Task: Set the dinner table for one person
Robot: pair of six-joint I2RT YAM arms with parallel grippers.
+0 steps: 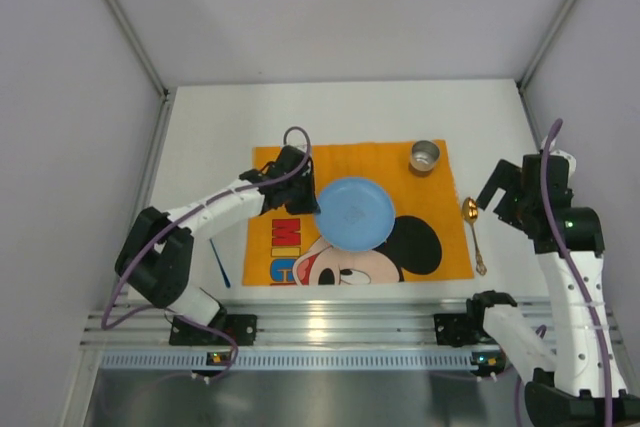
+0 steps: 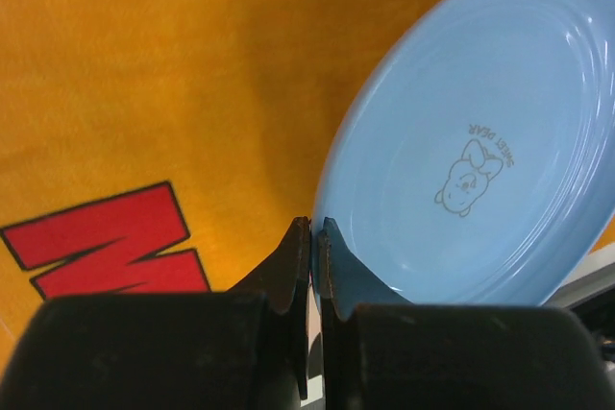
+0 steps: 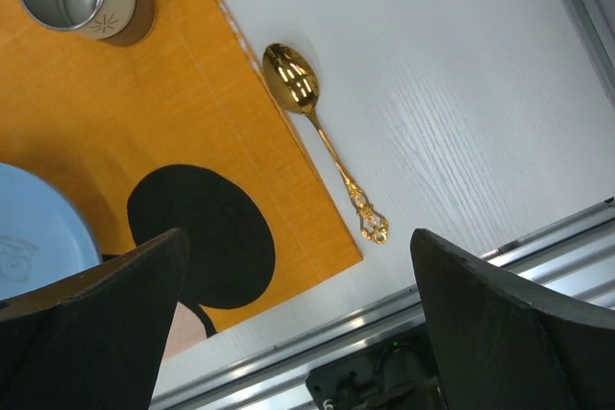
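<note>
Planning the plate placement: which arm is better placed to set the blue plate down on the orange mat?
Left. The left hand is shut on the blue plate at its rim, over the orange mat. The right hand is open and empty, by the gold spoon beyond the mat's right edge.

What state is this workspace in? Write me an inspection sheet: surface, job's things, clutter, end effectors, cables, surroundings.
Surface: white dinner table, with an orange Mickey Mouse cloth spread flat on it.
Job's things: blue plate over the cloth, gripped at its rim; metal cup upright near the cloth's far right corner; gold spoon on bare table beside the cloth's right edge.
Clutter: thin blue stick on the table left of the cloth, kind unclear.
End effectors: left end effector shut on the plate's rim; right end effector open, empty, above the spoon.
Cables: purple cables run along both arms.
Surroundings: plain walls; aluminium rail at the near edge.
</note>
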